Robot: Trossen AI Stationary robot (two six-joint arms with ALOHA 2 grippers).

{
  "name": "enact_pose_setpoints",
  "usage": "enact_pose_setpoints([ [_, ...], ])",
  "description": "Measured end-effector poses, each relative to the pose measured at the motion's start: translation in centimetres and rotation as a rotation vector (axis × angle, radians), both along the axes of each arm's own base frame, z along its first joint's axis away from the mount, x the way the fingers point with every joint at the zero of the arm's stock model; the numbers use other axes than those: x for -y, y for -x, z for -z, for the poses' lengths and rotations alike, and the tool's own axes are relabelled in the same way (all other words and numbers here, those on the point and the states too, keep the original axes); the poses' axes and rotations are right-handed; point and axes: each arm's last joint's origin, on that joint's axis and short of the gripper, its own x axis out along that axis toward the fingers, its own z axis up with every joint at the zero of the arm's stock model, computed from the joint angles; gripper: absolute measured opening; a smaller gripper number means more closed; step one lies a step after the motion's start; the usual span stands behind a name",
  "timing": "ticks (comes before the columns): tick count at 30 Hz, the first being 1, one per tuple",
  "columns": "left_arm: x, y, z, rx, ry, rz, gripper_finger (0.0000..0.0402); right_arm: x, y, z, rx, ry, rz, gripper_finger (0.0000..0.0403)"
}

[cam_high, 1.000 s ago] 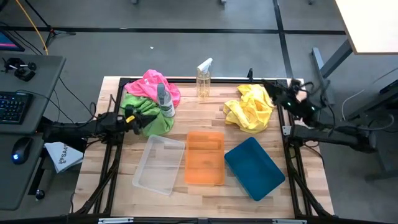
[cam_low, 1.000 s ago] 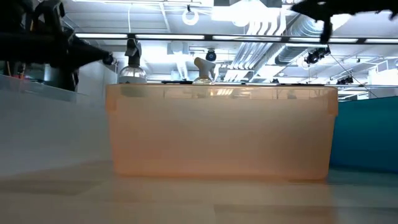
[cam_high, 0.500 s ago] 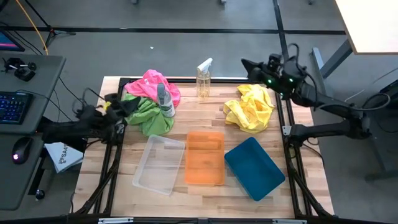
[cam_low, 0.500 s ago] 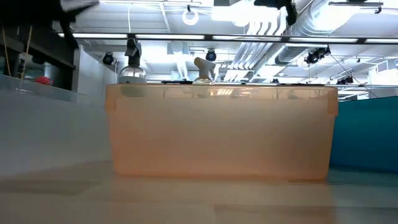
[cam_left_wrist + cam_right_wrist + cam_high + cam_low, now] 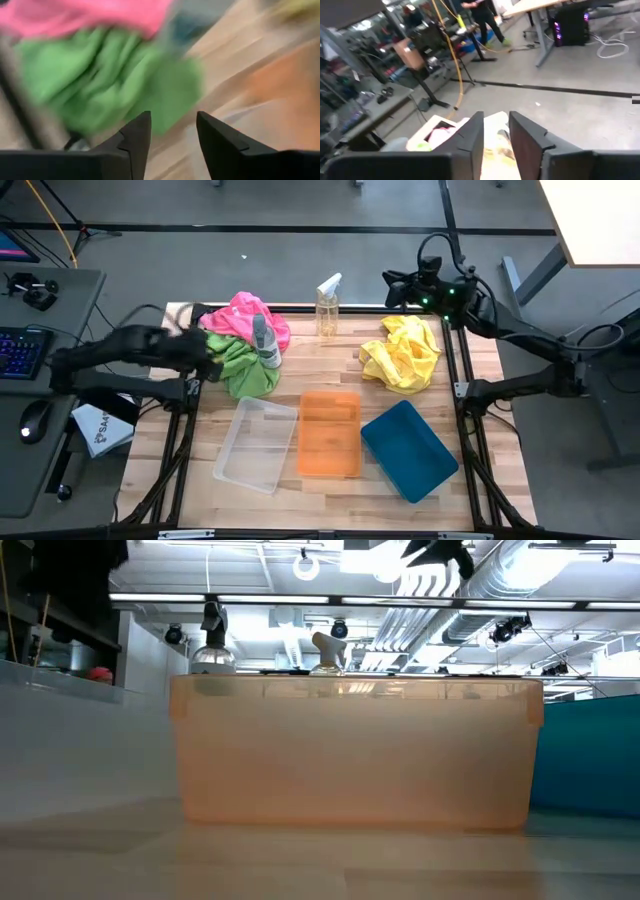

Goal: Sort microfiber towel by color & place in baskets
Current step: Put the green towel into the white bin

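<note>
A pink towel (image 5: 255, 315) lies on a lime green towel (image 5: 240, 365) at the table's far left, and a yellow towel (image 5: 405, 352) lies crumpled at the far right. A clear basket (image 5: 255, 443), an orange basket (image 5: 330, 433) and a teal basket (image 5: 408, 450) stand in a row near the front. My left gripper (image 5: 207, 350) hovers open beside the green towel's left side, with the green towel (image 5: 115, 85) ahead of its fingers (image 5: 172, 135). My right gripper (image 5: 390, 285) is raised over the far edge beyond the yellow towel, its fingers (image 5: 496, 132) slightly apart and holding nothing.
One clear spray bottle (image 5: 328, 305) stands at the far middle; another (image 5: 265, 345) stands among the pink and green towels. In the low view the orange basket (image 5: 355, 750) fills the foreground. A desk with a keyboard (image 5: 22, 350) stands left of the table.
Both arms have risen from low at the table's side edges. My left gripper has lifted and gone a little toward the table's left edge beside the green towel. My right gripper has swung up and toward the table's left, past the yellow towel's far side. The towels have kept still.
</note>
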Motion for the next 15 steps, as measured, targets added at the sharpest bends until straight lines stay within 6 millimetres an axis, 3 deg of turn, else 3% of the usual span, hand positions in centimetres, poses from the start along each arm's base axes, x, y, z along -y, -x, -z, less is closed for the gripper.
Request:
enact_pose_setpoints([
  [3, -0.4, -1.6, 1.9, -0.183, 0.037, -0.019, 0.0155, 0.1, 0.5, 0.2, -0.047, -0.009, 0.011, 0.0111],
  [9, -1.8, -4.3, 4.7, -0.335, 0.032, 0.025, 0.0155, 0.6, 0.8, 0.5, -0.096, -0.005, 0.011, 0.0128],
  [15, -3.5, -4.3, 6.7, -0.430, 0.098, 0.025, 0.0155, 0.8, 0.9, 0.6, -0.111, -0.001, -0.030, 0.0129],
])
